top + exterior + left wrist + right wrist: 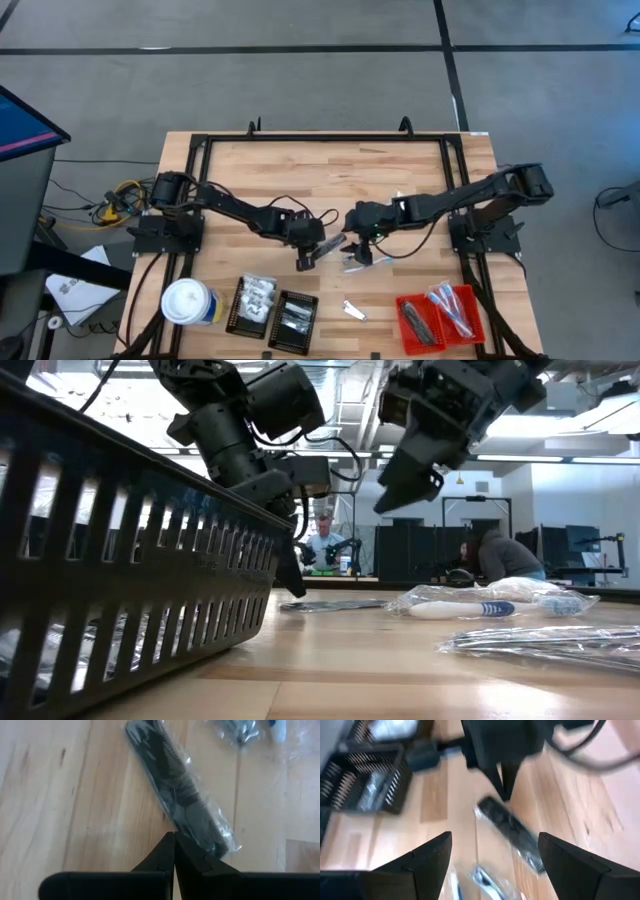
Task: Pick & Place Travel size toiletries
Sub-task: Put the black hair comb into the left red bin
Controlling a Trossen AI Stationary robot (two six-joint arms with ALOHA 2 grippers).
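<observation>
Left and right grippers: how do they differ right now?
The left gripper has its fingers shut, tips pressed together; the right gripper stands wide open. The left gripper's tips sit at one end of the wrapped black comb on the table; the right gripper hangs above it with nothing between its fingers. In the overhead view both meet over the middle of the table, on opposite sides of the comb.

Red tray [440, 318] contents indistinct, black trays [274, 308] fully in view
</observation>
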